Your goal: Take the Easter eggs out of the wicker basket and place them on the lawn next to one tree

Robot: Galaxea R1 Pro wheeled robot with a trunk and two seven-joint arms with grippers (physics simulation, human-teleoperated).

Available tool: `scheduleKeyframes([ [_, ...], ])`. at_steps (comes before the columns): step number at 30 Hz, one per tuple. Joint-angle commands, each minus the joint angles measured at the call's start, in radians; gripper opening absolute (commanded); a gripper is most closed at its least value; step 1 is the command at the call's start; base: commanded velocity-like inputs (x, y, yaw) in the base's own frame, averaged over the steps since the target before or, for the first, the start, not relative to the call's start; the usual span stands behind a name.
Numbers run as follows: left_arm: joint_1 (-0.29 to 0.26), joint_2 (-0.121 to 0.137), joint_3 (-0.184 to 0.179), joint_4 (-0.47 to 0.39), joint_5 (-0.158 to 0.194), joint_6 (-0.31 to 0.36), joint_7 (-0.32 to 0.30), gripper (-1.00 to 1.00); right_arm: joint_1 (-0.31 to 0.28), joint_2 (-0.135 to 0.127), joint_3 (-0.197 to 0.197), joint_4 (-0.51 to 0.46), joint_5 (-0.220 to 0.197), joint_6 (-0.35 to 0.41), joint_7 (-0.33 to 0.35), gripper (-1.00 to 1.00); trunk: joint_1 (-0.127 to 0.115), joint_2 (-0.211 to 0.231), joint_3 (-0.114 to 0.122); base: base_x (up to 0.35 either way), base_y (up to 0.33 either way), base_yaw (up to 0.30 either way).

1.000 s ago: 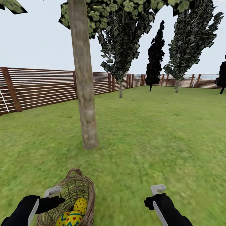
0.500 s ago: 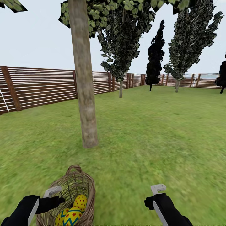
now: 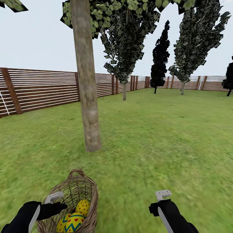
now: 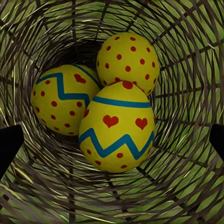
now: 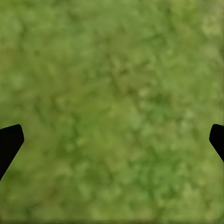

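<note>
Head view: the wicker basket (image 3: 76,202) sits on the lawn (image 3: 155,142) close in front of the robot, a short way from the tree (image 3: 86,97) with the pale bare trunk. The left tool (image 3: 55,201) hangs at the basket's rim; the right tool (image 3: 162,198) hovers over bare grass, holding nothing.

Left wrist view: it looks straight down into the basket, with dark fingertips (image 4: 10,144) at both edges — spread wide, empty. All three Easter eggs (image 4: 105,100) lie bunched at the bottom, touching. The heart egg (image 4: 117,127), yellow with a teal zigzag, sits uppermost; the dotted egg (image 4: 128,58) and a banded egg (image 4: 60,98) lie behind it.

To do this well, I would drop centred on the uppermost egg and close across its narrow sides, clear of the weave.

Right wrist view: grass, with fingertips (image 5: 9,142) set wide apart.
</note>
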Motion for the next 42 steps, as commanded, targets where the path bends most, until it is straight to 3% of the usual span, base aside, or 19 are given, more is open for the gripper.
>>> scheduleKeyframes([
  [1, -0.001, -0.001, 0.005, -0.001, -0.01, 0.003, -0.009, 1.0, -0.001, -0.001, 0.003, -0.001, -0.011, 0.003, -0.01, 1.0, 0.0, 0.0, -0.001, 0.0, 0.0, 0.0],
  [31, -0.001, -0.008, 0.005, 0.0, -0.009, 0.0, -0.009, 1.0, -0.001, -0.001, 0.003, -0.001, -0.011, 0.003, -0.01, 1.0, 0.0, 0.0, -0.001, 0.0, -0.032, 0.0],
  [39, -0.001, -0.008, 0.005, -0.001, -0.008, 0.001, -0.009, 1.0, -0.001, -0.001, 0.003, -0.001, -0.011, 0.003, -0.01, 1.0, 0.03, -0.056, -0.026, 0.0, 0.0, 0.0],
  [42, -0.001, -0.008, 0.005, -0.001, -0.008, 0.001, -0.009, 1.0, -0.001, -0.001, 0.003, -0.001, -0.011, 0.003, -0.01, 1.0, 0.03, -0.056, -0.026, 0.0, 0.0, 0.0],
])
